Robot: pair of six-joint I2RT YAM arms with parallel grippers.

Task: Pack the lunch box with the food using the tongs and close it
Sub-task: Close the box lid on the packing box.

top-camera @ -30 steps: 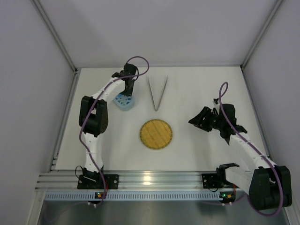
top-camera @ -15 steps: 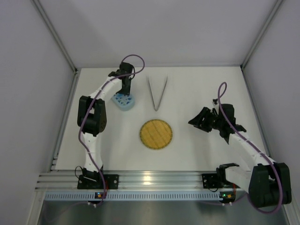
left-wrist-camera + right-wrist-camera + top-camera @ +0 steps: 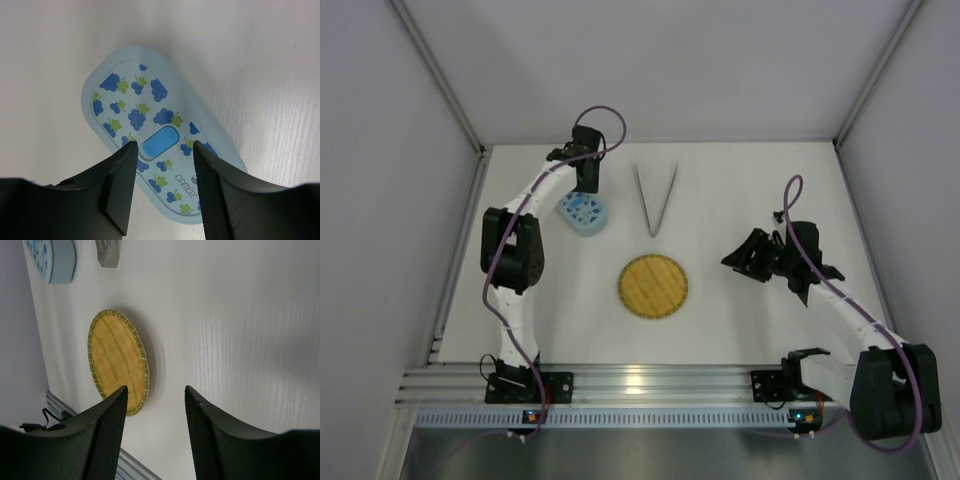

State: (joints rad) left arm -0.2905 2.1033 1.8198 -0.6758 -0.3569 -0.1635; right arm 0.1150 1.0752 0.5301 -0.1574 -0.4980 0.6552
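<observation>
The light-blue lunch box (image 3: 588,214) lies on the table at the back left, its lid with a blue grape print (image 3: 145,112) lying on top. My left gripper (image 3: 587,182) hovers over it, open (image 3: 162,146), its fingers (image 3: 119,180) astride the lid's darker blue oval tab with nothing between them. The silver tongs (image 3: 655,200) lie in a narrow V to the right of the box; their joined end (image 3: 107,252) shows in the right wrist view. My right gripper (image 3: 735,258) is open (image 3: 156,388) above bare table on the right. No food is in view.
A round yellow woven plate (image 3: 653,286) sits at mid-table with nothing on it, left of my right gripper (image 3: 117,360). White walls enclose the table on three sides. An aluminium rail (image 3: 640,385) runs along the near edge.
My left gripper has drifted slightly toward the back, uncovering more of the lunch box. The right arm has stayed put.
</observation>
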